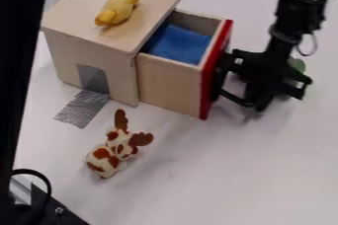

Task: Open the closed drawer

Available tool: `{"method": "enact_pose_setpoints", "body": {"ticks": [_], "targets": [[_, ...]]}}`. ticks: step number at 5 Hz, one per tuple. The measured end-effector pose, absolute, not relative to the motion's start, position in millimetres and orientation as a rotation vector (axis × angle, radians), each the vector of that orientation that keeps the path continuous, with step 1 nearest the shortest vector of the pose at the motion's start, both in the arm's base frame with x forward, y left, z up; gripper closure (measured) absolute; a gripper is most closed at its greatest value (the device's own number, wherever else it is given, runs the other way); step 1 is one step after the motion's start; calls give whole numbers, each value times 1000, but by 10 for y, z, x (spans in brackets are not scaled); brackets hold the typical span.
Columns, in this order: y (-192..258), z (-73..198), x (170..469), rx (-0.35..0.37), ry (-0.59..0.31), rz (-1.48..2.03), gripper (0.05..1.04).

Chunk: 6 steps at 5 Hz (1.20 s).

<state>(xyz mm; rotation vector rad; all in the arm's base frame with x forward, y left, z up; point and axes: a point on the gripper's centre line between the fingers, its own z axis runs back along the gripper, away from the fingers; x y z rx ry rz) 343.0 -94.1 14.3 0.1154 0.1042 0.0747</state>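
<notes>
Black post (17,46) at left edge; open drawer (168,83) beside jaws.

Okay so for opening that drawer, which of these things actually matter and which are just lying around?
Part of the job:
- drawer, standing open, with its red front
- wooden box housing it
- gripper, beside the red front

Just lying about:
- yellow toy bird on the box
- brown-and-white toy on the table
- blue piece inside the drawer
</notes>
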Motion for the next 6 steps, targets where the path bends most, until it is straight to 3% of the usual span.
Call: {"method": "enact_pose_setpoints", "body": {"ticks": [1, 2, 4, 6], "targets": [[-1041, 167, 3427, 104, 101, 76, 922], [-1040, 186, 3434, 107, 99, 95, 695], [-1030, 329, 3435, 110, 90, 92, 117], [-1062, 931, 3501, 101, -34, 77, 87]]}}
